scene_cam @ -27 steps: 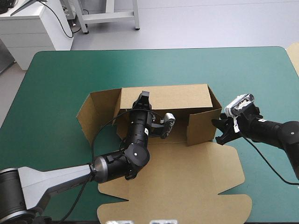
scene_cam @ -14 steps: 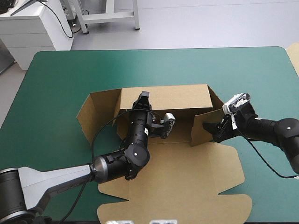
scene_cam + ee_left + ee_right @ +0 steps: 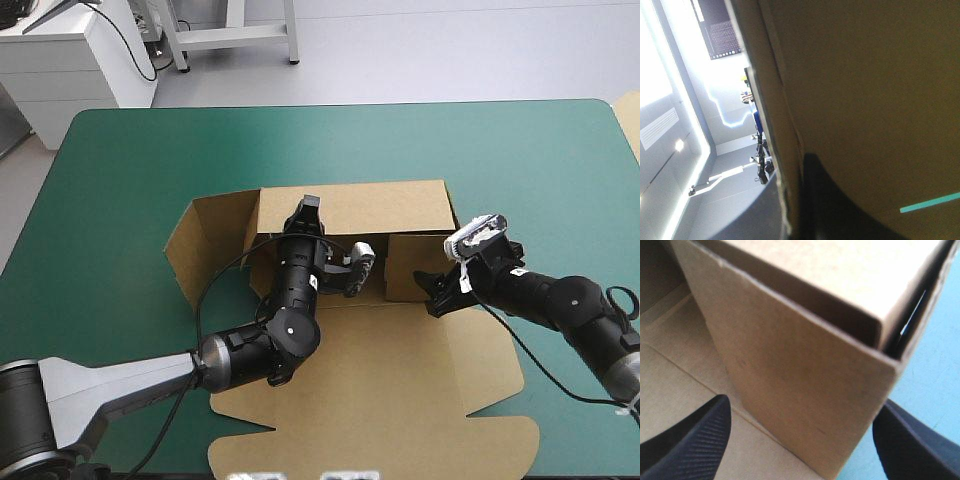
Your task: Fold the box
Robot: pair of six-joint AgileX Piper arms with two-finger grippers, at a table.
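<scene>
- Compared with the earlier views, the right gripper [image 3: 438, 290] had moved inward toward the left arm. It had carried the right end flap [image 3: 415, 262] of the box [image 3: 350, 205] with it.
- That flap, turned further out just before, now stood just ahead of the gripper, nearly alongside the back wall [image 3: 400, 205].
- I judged this to mean the right end was being tucked in. The left end flap [image 3: 200, 250] was still splayed outward and the lid panel [image 3: 400, 380] lay flat beneath both arms, so much folding remained.
- The right gripper [image 3: 802, 405] was released, its black fingers [image 3: 690, 440] spread wide with the flap's upright corner between them. The arm reached in low over the teal-green cover [image 3: 150, 160], elbow trailing outward.
- The left arm had not shifted. It stretched across the lid panel with the left gripper [image 3: 308, 212] raised at the back wall's top edge.
- In the left wrist view, the board's edge ran beside one finger [image 3: 840, 200], so the gripper seemed clenched on the wall, steadying it upright.
</scene>
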